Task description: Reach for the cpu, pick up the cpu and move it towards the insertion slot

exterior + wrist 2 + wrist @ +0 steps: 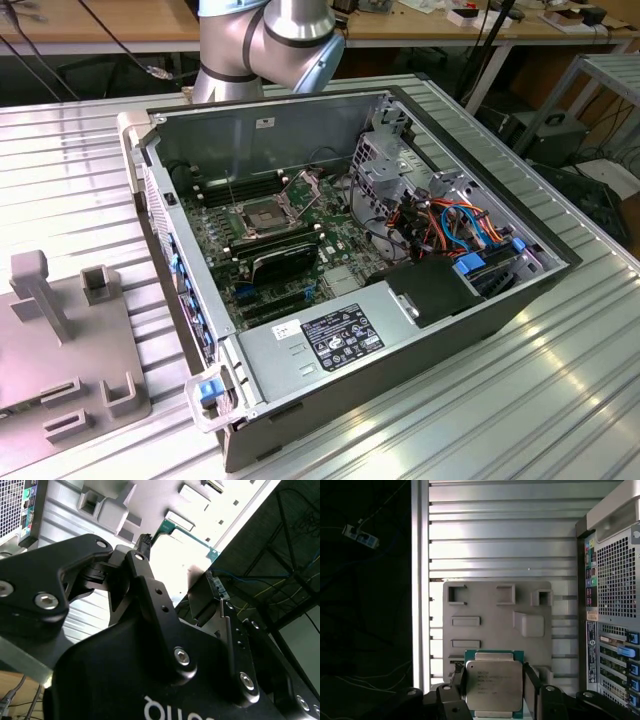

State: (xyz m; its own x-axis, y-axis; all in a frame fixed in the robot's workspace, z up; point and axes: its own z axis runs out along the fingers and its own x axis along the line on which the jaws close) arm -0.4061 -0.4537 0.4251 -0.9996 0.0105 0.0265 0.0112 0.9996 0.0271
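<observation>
Pincer [495, 690] grips cpu [494, 684], its lower edge cut off.

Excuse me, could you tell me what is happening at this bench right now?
A robot arm is holding the cpu in its gripper, above the grey fixture plate beside the open computer case. The insertion slot on the motherboard holds no chip yet.
</observation>
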